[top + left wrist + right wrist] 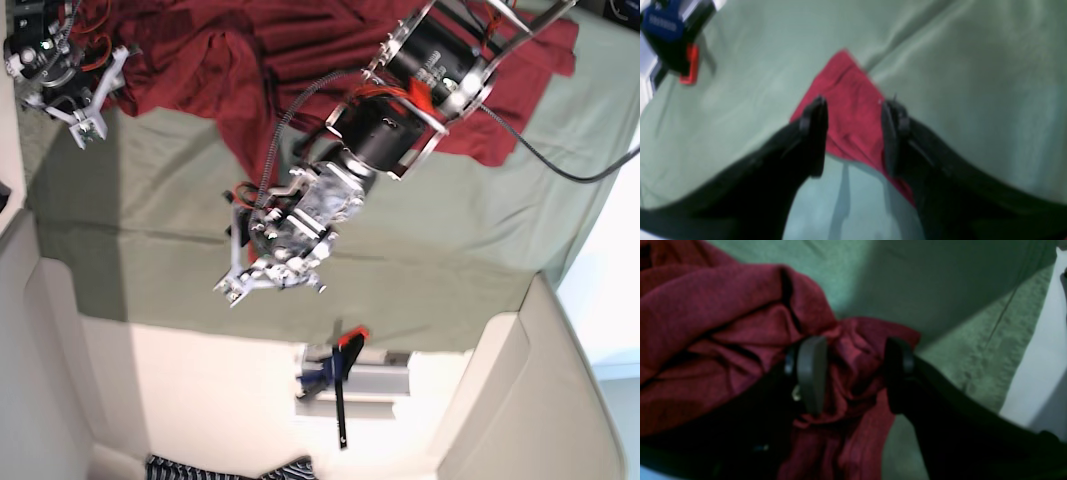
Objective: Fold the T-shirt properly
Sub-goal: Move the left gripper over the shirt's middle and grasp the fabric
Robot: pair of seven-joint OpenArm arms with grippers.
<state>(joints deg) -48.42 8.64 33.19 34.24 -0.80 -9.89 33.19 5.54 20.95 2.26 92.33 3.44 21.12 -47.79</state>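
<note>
The dark red T-shirt (300, 40) lies crumpled along the far edge of the green cloth (450, 250). My left gripper (853, 133) is open, and a pointed corner of the T-shirt (850, 100) shows between its black fingers (815, 133) on the cloth. In the base view the left gripper (270, 285) reaches to the middle of the table. My right gripper (855, 373) is open over bunched folds of the T-shirt (706, 323), one pad (811, 373) against the fabric. From above the right gripper (100, 100) sits at the shirt's left end.
A blue and black clamp with red tips (670, 36) grips the table edge; the clamp (335, 365) shows below the cloth's front edge. White table surface (200, 400) lies in front, with a striped fabric (220, 468) at the bottom. A black cable (560, 165) crosses the right side.
</note>
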